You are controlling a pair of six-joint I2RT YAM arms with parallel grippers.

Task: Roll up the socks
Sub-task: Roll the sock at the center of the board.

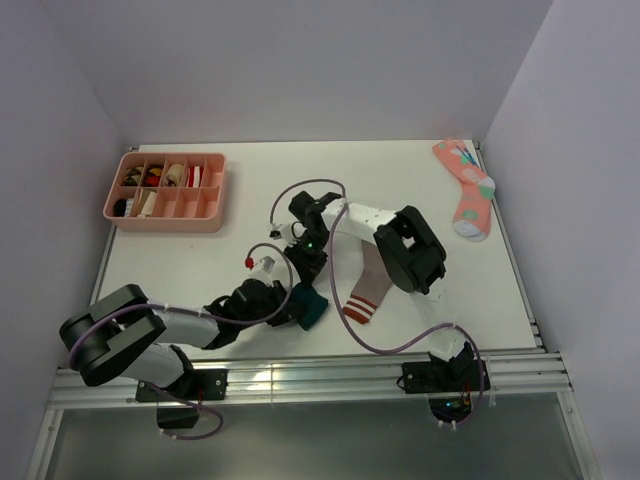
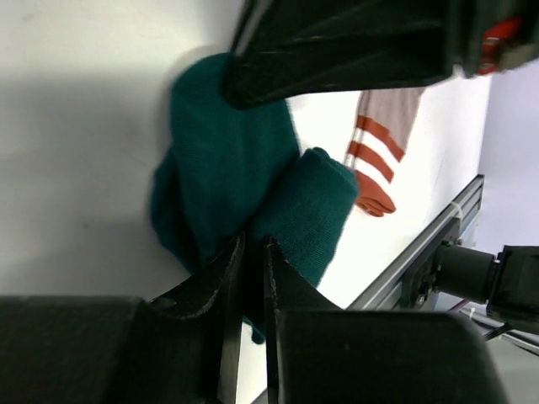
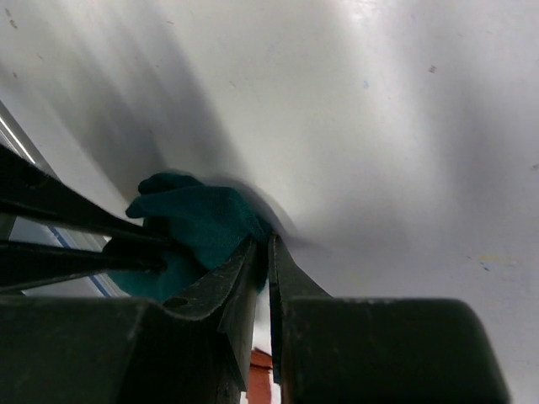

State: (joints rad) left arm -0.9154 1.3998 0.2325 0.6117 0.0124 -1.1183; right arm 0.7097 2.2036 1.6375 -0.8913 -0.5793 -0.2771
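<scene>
You see the green sock (image 1: 310,306) bunched on the worktop (image 1: 300,170) near its front edge, just beside the flat brown sock (image 1: 366,292) with its striped cuff. Your left fingers (image 2: 226,282) clamp a fold of the green sock. Your right fingers (image 3: 240,273) are closed, their tips touching the same bundle.

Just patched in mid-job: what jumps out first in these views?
Both arms crowd the bunched dark green sock at front centre: the left gripper pinches it, and the right gripper is shut at its edge. The taupe striped-cuff sock lies flat just right of it; a coral sock sits far back right.
</scene>
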